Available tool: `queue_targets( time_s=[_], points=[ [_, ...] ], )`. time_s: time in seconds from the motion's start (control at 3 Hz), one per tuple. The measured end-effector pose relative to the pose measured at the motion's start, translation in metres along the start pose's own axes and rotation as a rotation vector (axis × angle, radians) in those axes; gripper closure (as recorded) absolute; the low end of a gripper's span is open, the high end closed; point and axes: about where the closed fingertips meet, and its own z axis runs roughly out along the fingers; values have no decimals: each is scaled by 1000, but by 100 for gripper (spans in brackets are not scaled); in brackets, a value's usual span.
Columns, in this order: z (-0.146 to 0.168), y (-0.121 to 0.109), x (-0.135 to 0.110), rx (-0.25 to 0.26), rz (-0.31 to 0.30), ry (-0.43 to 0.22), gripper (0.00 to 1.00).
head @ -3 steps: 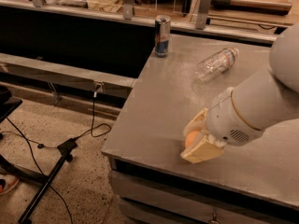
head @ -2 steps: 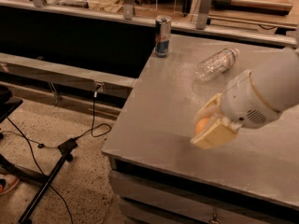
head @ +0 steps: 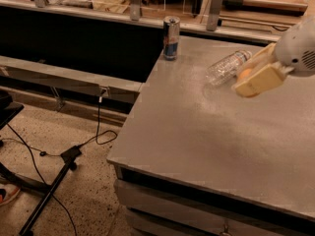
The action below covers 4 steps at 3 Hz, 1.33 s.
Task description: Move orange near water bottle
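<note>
Gripper [head: 246, 76]: at 3 o'clock in the view, over the far right part of the bench, on the end of a fat white arm [head: 301, 48]
Gripper state: its two tan fingers [head: 257, 81] are clamped on the orange, one above it and one below
Orange [head: 244, 73]: held between the fingers, only a small bit shows; it is at the bottle's 4 o'clock side
Water bottle [head: 225, 68]: clear and crinkly, lying on its side on the bench, its thin end pointing to 2 o'clock
Touching: I cannot tell if the orange touches the bottle or the bench
Bench [head: 197, 136]: grey and flat, it fills the right half of the view
Can [head: 171, 37]: blue and silver, standing up at the far left corner of the bench, at 10 o'clock from the bottle and well apart from it
Floor [head: 83, 195]: speckled, at 8 o'clock, with a black cord [head: 98, 132] on it
</note>
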Motion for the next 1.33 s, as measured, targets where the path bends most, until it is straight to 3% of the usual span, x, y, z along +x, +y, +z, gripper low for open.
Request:
queue_targets(
  time_s=[0.33, 1.0, 1.33],
  points=[
    [-15, -10, -13, 35, -19, -22, 100],
    [-2, -5, -20, 36, -32, -11, 100],
    [20, -34, -25, 76, -34, 3, 100]
  ],
)
